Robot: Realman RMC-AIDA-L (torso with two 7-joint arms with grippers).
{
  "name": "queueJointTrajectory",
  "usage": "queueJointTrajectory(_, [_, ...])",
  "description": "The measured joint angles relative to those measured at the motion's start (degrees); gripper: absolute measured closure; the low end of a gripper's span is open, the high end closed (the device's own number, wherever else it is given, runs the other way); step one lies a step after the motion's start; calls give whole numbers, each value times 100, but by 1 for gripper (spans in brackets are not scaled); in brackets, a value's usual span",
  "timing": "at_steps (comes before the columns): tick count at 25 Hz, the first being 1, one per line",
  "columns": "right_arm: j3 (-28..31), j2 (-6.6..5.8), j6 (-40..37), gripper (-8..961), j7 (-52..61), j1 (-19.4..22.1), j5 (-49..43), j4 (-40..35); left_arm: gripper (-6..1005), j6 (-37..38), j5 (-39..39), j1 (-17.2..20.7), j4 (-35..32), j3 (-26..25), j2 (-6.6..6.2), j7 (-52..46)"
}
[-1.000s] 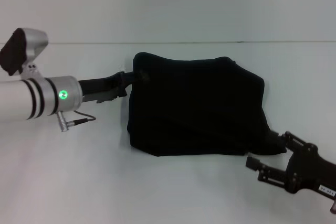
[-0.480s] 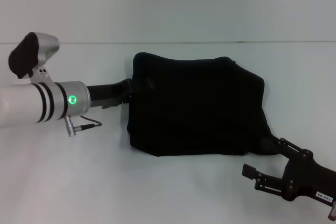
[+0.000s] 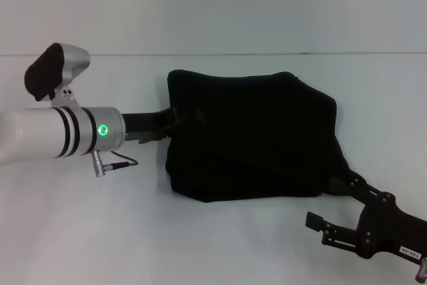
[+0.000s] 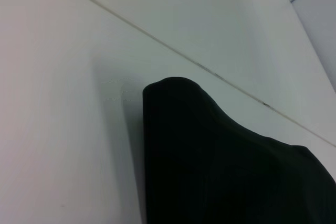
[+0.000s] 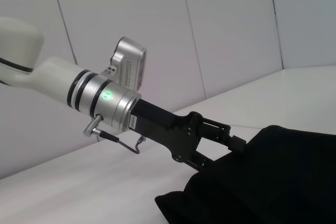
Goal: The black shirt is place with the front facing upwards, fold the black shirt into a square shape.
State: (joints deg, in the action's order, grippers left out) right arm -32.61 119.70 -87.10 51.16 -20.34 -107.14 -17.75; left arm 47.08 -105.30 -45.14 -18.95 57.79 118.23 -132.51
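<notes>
Head view: left tool (image 3: 175,121) open at the black shirt's edge; right tool (image 3: 333,215) spread apart.

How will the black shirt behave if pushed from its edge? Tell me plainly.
The black shirt will probably bunch up instead of sliding whole: it lies in soft, rumpled folds. It looks limp, so lifted parts would likely droop. The left claw at its edge should move it easily, since it seems light.
</notes>
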Motion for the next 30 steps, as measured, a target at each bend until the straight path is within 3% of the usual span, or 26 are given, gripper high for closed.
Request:
queueJointTrajectory(6, [0,0,0,9,8,3,0,0,172,-8,0,-15,-59,12,90,55])
queueJointTrajectory(8, [0,0,0,9,8,2,0,0,390,-12,0,0,-106,14,120,56])
queueJointTrajectory(14, [0,7,14,9,9,-12,0,0,632,-18,54,28,-153,-49,172,134])
queueJointTrajectory(22, [26,9,29,9,9,-36,0,0,803,-47,68,32,-245,-116,250,187])
queueJointTrajectory(30, [54,9,40,9,3,-57,11,0,921,-103,80,41,-268,-426,216,298])
